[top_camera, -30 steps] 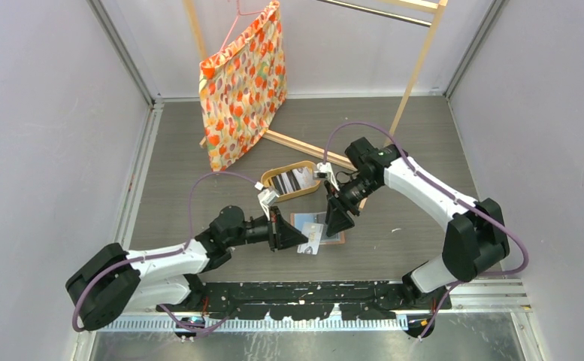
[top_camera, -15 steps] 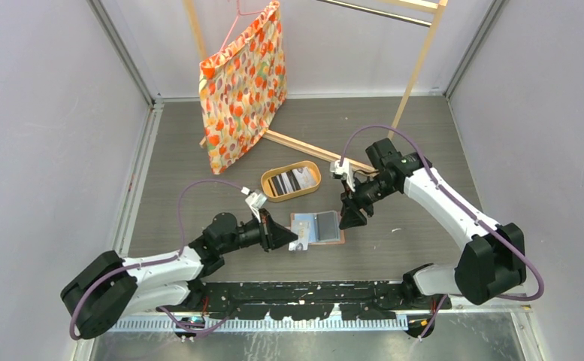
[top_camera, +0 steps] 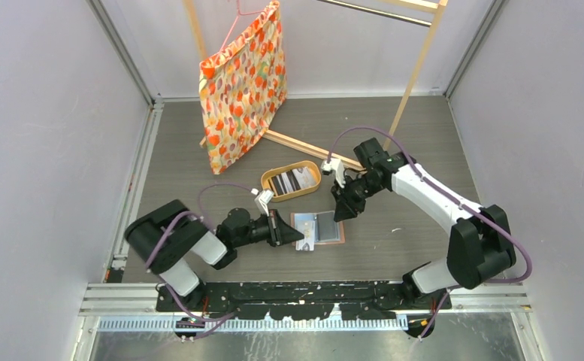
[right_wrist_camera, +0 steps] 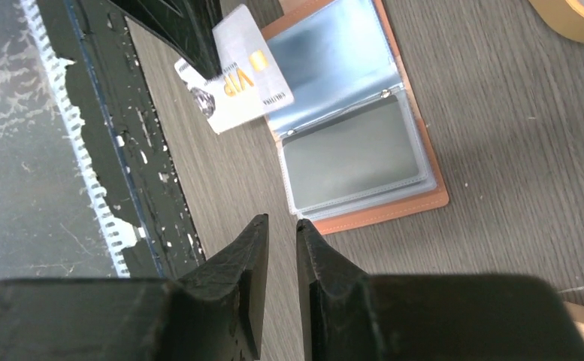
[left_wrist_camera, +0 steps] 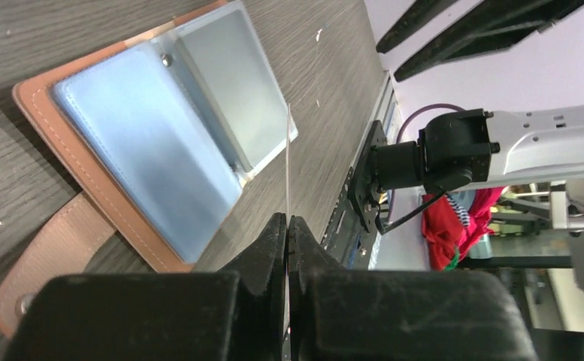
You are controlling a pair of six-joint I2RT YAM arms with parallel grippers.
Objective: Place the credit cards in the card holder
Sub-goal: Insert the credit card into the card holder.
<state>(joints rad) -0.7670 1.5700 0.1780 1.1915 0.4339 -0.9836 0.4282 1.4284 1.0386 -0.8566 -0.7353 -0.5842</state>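
Clamping credit card in left end effector at card holder nine o'clock; hovering right end effector, barely parted, empty, at two o'clock.

Tan card holder open flat, white VIP card at its edge.

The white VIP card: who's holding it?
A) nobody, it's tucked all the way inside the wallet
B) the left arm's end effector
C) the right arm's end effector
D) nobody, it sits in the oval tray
B: the left end effector is pinched shut on the white VIP card by the open card holder, while the right end effector holds nothing.
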